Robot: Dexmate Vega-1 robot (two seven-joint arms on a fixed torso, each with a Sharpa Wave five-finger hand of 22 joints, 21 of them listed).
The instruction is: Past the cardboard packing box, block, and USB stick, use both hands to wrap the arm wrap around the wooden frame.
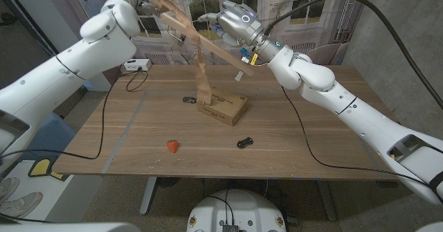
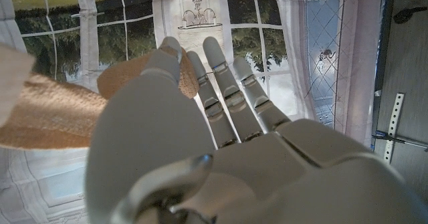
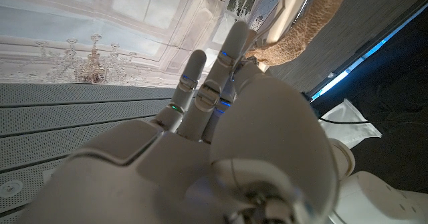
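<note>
Both hands are raised above the table's far side. My left hand [image 1: 147, 5] pinches the tan arm wrap [image 1: 203, 73] between thumb and fingers, and the band [image 2: 47, 114] shows beside the hand [image 2: 200, 137] in the left wrist view. The wrap runs slanting to the thin wooden frame [image 1: 225, 57], then hangs down toward the cardboard packing box [image 1: 223, 109]. My right hand [image 1: 232, 23] grips the frame's upper part, with the wrap [image 3: 304, 27] at its fingertips [image 3: 231, 50]. The red strawberry [image 1: 172, 146] and black USB stick [image 1: 244, 143] lie near the table's front.
A small black object [image 1: 188, 99] lies left of the box. A white device [image 1: 136, 65] with a cable sits at the far left of the wooden table [image 1: 332, 142]. A curtain backdrop hangs behind the table.
</note>
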